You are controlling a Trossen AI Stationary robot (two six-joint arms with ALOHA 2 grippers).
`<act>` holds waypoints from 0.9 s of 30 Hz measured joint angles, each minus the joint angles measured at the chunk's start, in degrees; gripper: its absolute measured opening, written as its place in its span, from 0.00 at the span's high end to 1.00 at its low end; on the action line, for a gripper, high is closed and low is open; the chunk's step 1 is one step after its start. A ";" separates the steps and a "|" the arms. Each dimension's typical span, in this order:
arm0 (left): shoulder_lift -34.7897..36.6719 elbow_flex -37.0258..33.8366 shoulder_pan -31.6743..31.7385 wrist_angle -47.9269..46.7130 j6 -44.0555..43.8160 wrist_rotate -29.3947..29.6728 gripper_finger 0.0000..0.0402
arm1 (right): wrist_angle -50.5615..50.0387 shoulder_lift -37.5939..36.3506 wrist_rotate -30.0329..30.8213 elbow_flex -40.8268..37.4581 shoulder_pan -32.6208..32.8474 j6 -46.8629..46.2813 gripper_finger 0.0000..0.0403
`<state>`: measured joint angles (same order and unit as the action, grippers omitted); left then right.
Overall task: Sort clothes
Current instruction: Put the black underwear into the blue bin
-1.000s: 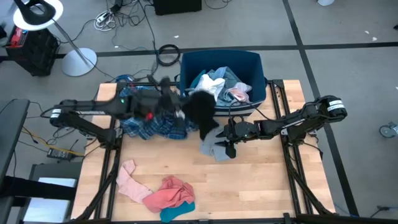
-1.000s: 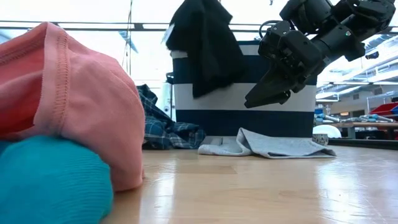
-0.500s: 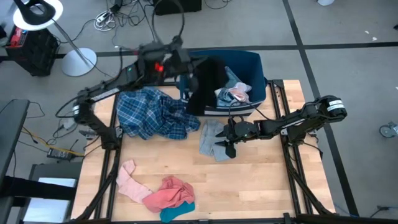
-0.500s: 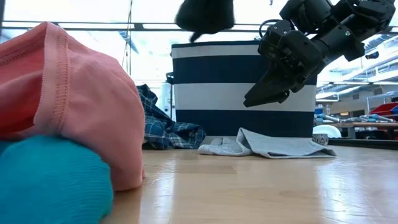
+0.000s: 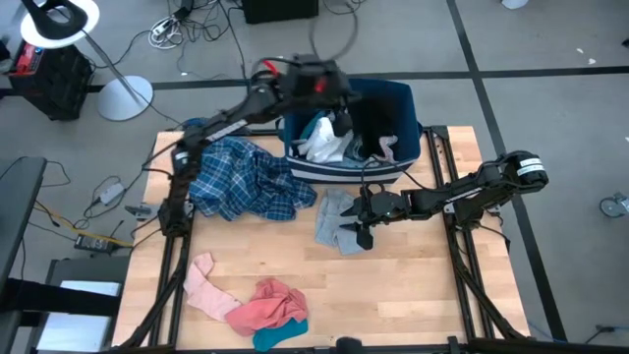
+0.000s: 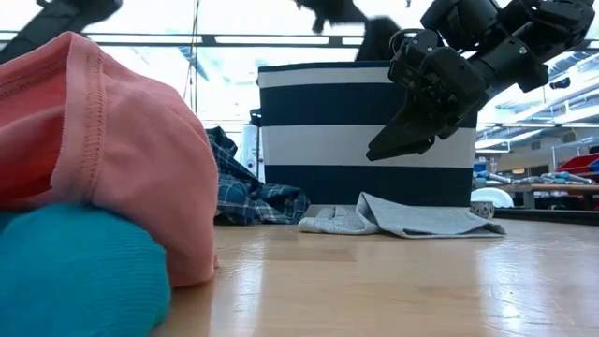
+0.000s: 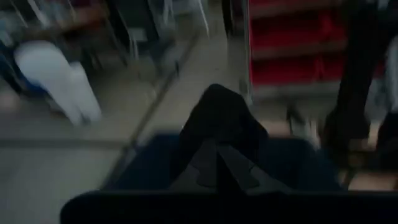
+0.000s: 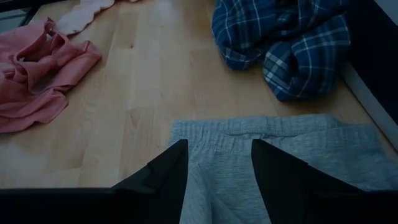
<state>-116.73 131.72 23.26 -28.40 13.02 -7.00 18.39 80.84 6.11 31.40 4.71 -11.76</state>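
Note:
My left gripper (image 5: 342, 106) reaches over the dark blue bin (image 5: 403, 98) at the table's far edge, shut on a black garment (image 5: 371, 133) that hangs into the bin beside white and light blue pieces (image 5: 319, 138). In the left wrist view the black cloth (image 7: 217, 118) bunches just past the fingertips. My right gripper (image 8: 214, 180) hovers open over a grey garment (image 8: 280, 155) that lies flat on the table in front of the bin. The blue plaid shirt (image 5: 246, 182) lies crumpled at the far left. My left gripper pinches a bunched upper part of the black garment (image 7: 219, 134) between its two shut fingers. It reaches out nearly level from the table's left side. The garment hangs below the fingers, its lower part down inside the bin (image 5: 373, 147).
Pink pieces (image 5: 265, 303), a pale pink sock (image 5: 201, 285) and a teal piece (image 5: 280, 334) lie near the front left edge; in the low view they fill the left foreground (image 6: 94, 168). Bare wood (image 5: 393, 285) spreads at the near right.
My left gripper has swung from above the plaid shirt toward the table's far right and upward, carrying the black garment over the bin's rim. The garment, which hung in front of the bin, now hangs into it. My right gripper has kept still.

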 joint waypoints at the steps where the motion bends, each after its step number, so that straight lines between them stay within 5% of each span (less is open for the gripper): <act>1: -1.22 0.00 0.17 -1.35 -0.01 0.00 1.00 | 0.00 0.00 0.00 0.00 0.00 0.01 0.56; 27: -20.53 0.00 3.76 -4.76 -13.50 -6.12 1.00 | 0.32 0.00 -0.01 -0.02 0.00 0.41 0.56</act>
<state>-137.26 131.72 27.03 -33.16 -0.49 -13.12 18.71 80.84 6.10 31.38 4.71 -11.35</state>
